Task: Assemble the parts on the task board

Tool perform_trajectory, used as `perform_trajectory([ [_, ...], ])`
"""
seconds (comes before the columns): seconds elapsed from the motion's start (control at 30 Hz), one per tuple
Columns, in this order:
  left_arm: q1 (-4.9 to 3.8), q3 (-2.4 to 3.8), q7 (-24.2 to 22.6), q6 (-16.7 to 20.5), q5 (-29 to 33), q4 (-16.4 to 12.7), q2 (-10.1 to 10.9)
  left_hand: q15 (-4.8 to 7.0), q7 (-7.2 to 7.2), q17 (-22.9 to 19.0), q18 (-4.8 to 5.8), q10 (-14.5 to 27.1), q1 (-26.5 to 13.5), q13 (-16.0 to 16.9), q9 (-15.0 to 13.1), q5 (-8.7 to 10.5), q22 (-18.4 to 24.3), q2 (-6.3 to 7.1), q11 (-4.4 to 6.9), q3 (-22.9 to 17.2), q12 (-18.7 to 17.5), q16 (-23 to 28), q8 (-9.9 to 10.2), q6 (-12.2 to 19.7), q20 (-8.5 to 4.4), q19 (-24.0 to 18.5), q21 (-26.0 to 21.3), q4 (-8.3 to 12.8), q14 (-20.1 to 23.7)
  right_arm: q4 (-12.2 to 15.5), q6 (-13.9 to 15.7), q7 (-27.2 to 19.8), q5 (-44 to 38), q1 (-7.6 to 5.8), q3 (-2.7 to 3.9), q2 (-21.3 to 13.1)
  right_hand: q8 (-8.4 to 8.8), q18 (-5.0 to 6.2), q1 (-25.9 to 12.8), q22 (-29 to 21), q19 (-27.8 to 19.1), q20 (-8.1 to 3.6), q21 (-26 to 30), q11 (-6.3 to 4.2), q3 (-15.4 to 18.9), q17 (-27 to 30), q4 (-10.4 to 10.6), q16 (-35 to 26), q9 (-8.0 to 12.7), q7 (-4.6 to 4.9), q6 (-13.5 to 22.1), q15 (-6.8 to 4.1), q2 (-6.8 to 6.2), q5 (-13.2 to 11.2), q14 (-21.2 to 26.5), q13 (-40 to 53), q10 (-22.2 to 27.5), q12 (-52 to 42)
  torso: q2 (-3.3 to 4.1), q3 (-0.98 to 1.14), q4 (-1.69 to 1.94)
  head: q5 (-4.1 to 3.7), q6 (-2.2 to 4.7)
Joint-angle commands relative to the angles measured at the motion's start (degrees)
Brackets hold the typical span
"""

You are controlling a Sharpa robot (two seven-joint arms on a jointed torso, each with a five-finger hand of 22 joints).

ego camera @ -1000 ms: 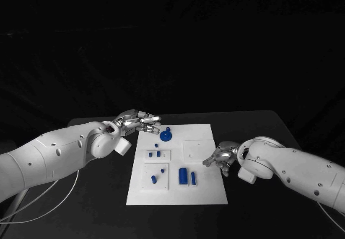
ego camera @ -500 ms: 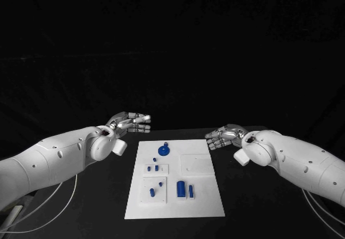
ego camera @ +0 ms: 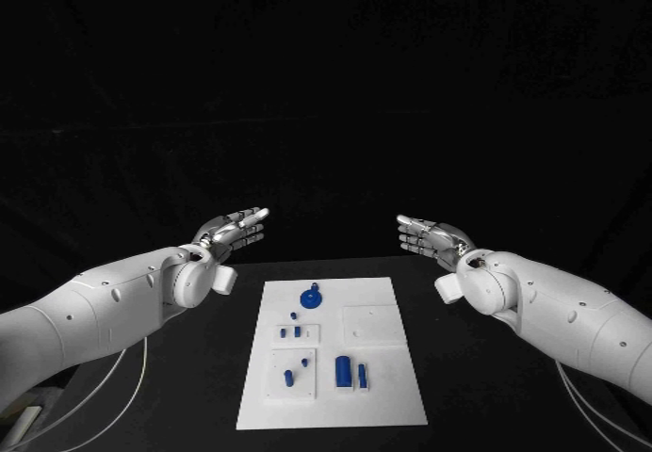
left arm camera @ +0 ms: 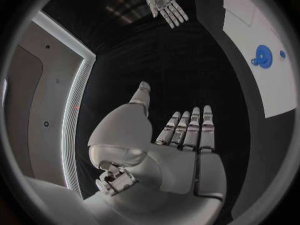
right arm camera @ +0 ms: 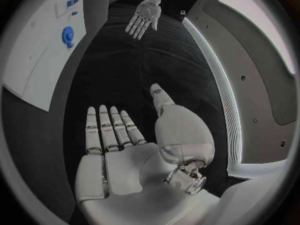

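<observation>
The white task board (ego camera: 374, 395) lies in the middle of the black table. A round blue part (ego camera: 311, 299) with a small knob sits near its far end; several small blue parts (ego camera: 291, 331) and two taller blue blocks (ego camera: 345, 369) stand nearer to me. My left hand (ego camera: 233, 230) is raised above the table, left of the board's far end, fingers straight and apart, holding nothing. My right hand (ego camera: 433, 238) is raised the same way on the right, empty too. The left wrist view shows the flat left palm (left arm camera: 181, 150), the right hand (left arm camera: 164, 4) and the round part (left arm camera: 263, 56).
The black table (ego camera: 203, 377) extends on both sides of the board. White cables (ego camera: 95, 400) hang below my left arm at the table's left edge. The right wrist view shows the flat right palm (right arm camera: 119, 160), the left hand (right arm camera: 144, 16) and the board (right arm camera: 34, 60).
Both hands have moved away from the board, mostly level, opening flat. The whole picture has shifted, so the camera moved as well.
</observation>
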State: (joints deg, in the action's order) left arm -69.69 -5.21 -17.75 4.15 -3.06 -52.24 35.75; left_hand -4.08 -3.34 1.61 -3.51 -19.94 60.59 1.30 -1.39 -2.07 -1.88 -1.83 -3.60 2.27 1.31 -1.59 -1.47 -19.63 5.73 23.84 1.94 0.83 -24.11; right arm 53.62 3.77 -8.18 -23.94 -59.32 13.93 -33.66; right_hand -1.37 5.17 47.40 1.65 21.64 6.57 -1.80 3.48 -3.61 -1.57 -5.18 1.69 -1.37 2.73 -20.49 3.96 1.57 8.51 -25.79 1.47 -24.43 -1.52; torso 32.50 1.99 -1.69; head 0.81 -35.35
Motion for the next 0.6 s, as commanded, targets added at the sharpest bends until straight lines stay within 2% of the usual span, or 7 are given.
perform_trajectory([
  [0.03,0.54,0.32,-1.03,2.85,0.15,-2.24,0.39,4.08,3.34,-1.61,3.51,19.94,-19.74,-1.30,1.39,2.07,1.88,1.83,3.60,-2.27,-1.31,1.59,1.47,19.63,-5.73,-23.84,-1.94,-0.83,24.11,2.12,2.65,-1.46,1.52,-0.10,-0.60,-0.51,1.37,-5.17,-47.40,-1.65,-21.64,-6.57,1.80,-3.48,3.61,1.57,5.18,-1.69,1.37,-2.73,20.49,-3.96,-1.57,-8.51,25.79,-1.47,24.43,1.52,-0.88,-1.33,1.12,-0.54,0.63],
  [0.07,0.76,0.44,-1.30,3.76,0.22,-3.11,0.60,4.08,3.34,-1.61,3.51,19.94,-60.59,-1.30,1.39,2.07,1.88,1.83,3.60,-2.27,-1.31,1.59,1.47,19.63,-5.73,-23.84,-1.94,-0.83,24.11,2.95,3.56,-1.95,2.06,-0.12,-0.92,-0.77,1.37,-5.17,-47.40,-1.65,-21.64,-6.57,1.80,-3.48,3.61,1.57,5.18,-1.69,1.37,-2.73,20.49,-3.96,-1.57,-8.51,25.79,-1.47,24.43,1.52,-1.04,-1.57,1.33,-0.64,0.76],
  [0.13,1.27,0.72,-1.93,5.90,0.39,-5.15,1.10,4.08,3.34,-1.61,3.51,19.94,-60.59,-1.30,1.39,2.07,1.88,1.83,3.60,-2.27,-1.31,1.59,1.47,19.63,-5.73,-23.84,-1.94,-0.83,24.11,4.89,5.69,-3.09,3.33,-0.16,-1.68,-1.36,1.37,-5.17,-47.40,-1.65,-21.64,-6.57,1.80,-3.48,3.61,1.57,5.18,-1.69,1.37,-2.73,20.49,-3.96,-1.57,-8.51,25.79,-1.47,24.43,1.52,-1.26,-1.89,1.60,-0.77,0.93],
  [0.17,1.74,0.98,-2.51,7.84,0.54,-7.00,1.54,4.08,3.34,-1.61,3.51,19.94,-60.59,-1.30,1.39,2.07,1.88,1.83,3.60,-2.27,-1.31,1.59,1.47,19.63,-5.73,-23.84,-1.94,-0.83,24.11,6.64,7.63,-4.13,4.49,-0.20,-2.36,-1.90,1.37,-5.17,-47.40,-1.65,-21.64,-6.57,1.80,-3.48,3.61,1.57,5.18,-1.69,1.37,-2.73,20.49,-3.96,-1.57,-8.51,25.79,-1.47,24.43,1.52,-1.32,-1.99,1.68,-0.81,0.97],
  [0.3,3.31,1.83,-4.42,14.30,1.05,-13.18,3.03,4.08,3.34,-1.61,3.51,19.94,-60.59,-1.30,1.39,2.07,1.88,1.83,3.60,-2.27,-1.31,1.59,1.47,19.63,-5.73,-23.84,-1.94,-0.83,24.11,12.51,14.09,-7.58,8.33,-0.33,-4.65,-3.70,1.37,-5.17,-47.40,-1.65,-21.64,-6.57,1.80,-3.48,3.61,1.57,5.18,-1.69,1.37,-2.73,20.49,-3.96,-1.57,-8.51,25.79,-1.47,24.43,1.52,-1.32,-1.99,1.69,-0.81,0.98],
  [0.47,5.73,3.14,-7.39,24.30,1.83,-22.74,5.33,4.08,3.34,-1.61,3.51,19.94,-60.59,-1.30,1.39,2.07,1.88,1.83,3.60,-2.27,-1.31,1.59,1.47,19.63,-5.73,-23.84,-1.94,-0.83,24.11,21.58,24.09,-12.93,14.28,-0.52,-8.19,-6.49,1.37,-5.17,-47.40,-1.65,-21.64,-6.57,1.80,-3.48,3.61,1.57,5.18,-1.69,1.37,-2.73,20.49,-3.96,-1.57,-8.51,25.79,-1.47,24.43,1.52,-1.32,-1.99,1.69,-0.81,0.98],
  [0.6,7.32,4.01,-9.34,30.87,2.35,-29.02,6.85,4.08,3.34,-1.61,3.51,19.94,-60.59,-1.30,1.39,2.07,1.88,1.83,3.60,-2.27,-1.31,1.59,1.47,19.63,-5.73,-23.84,-1.94,-0.83,24.11,27.65,30.78,-16.50,18.25,-0.65,-10.55,-8.36,1.37,-5.17,-47.40,-1.65,-21.64,-6.57,1.80,-3.48,3.61,1.57,5.18,-1.69,1.37,-2.73,20.49,-3.96,-1.57,-8.51,25.79,-1.47,24.43,1.52,-1.32,-1.99,1.69,-0.81,0.98],
])
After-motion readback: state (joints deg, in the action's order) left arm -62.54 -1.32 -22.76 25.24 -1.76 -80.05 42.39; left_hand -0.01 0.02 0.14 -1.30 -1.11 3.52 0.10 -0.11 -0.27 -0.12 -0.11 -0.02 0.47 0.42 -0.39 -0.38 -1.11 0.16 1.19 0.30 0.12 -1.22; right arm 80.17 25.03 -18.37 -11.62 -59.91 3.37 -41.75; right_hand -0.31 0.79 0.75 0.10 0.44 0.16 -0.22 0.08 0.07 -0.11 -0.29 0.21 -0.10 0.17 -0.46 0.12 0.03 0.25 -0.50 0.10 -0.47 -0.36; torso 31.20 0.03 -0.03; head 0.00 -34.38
